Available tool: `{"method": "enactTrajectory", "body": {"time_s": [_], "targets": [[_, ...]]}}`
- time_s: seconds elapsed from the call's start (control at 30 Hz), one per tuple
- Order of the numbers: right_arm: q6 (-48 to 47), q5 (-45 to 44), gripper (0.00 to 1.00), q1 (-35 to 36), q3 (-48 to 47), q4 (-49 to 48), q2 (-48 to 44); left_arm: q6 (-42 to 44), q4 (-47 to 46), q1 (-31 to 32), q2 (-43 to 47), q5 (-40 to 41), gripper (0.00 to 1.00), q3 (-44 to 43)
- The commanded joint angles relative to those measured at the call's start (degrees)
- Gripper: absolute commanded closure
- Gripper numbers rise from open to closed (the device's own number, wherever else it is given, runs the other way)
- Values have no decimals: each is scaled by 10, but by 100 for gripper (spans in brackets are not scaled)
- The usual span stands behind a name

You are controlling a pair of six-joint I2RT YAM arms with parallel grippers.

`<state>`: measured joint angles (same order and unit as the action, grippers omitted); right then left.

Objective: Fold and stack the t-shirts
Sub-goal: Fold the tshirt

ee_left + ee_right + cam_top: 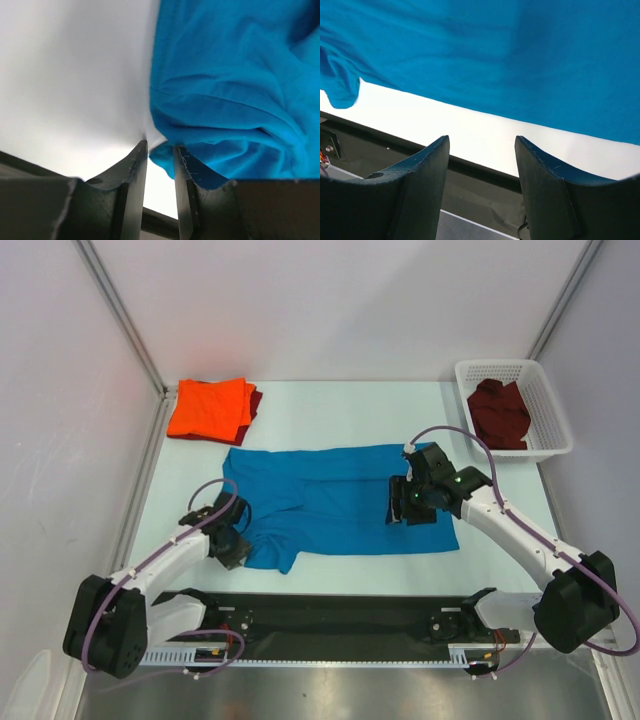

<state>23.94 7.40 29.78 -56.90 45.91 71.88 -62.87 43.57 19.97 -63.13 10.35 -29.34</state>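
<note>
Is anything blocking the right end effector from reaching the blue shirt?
No, nothing visible is in the way. The right end effector is open over the right part of the blue t-shirt. Only that cloth and a strip of bare table lie in front of it.

blue t-shirt (495, 55) fills the upper frame, a loose corner hanging at far left. white counter (420, 117) band runs diagonally below it. right end effector (481, 141) fingers at bottom, spread apart, gripping nothing.

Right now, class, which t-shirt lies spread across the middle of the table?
The blue t-shirt. The orange t-shirt lies folded at the far left; a maroon t-shirt sits in the white basket.
</note>
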Motion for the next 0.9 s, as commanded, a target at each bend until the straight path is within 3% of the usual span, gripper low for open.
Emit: {"method": "enactTrajectory", "body": {"time_s": [0.0,0.37,0.87], "targets": [[-4,-1,39,-3,7,6,-16,11,-33,-3,-4,-25,68,13],[8,14,39,-1,6,-10,-6,32,26,-1,59,16,59,-22],[9,10,39,3,7,-5,-10,21,-23,4,36,-25,62,28]]}}
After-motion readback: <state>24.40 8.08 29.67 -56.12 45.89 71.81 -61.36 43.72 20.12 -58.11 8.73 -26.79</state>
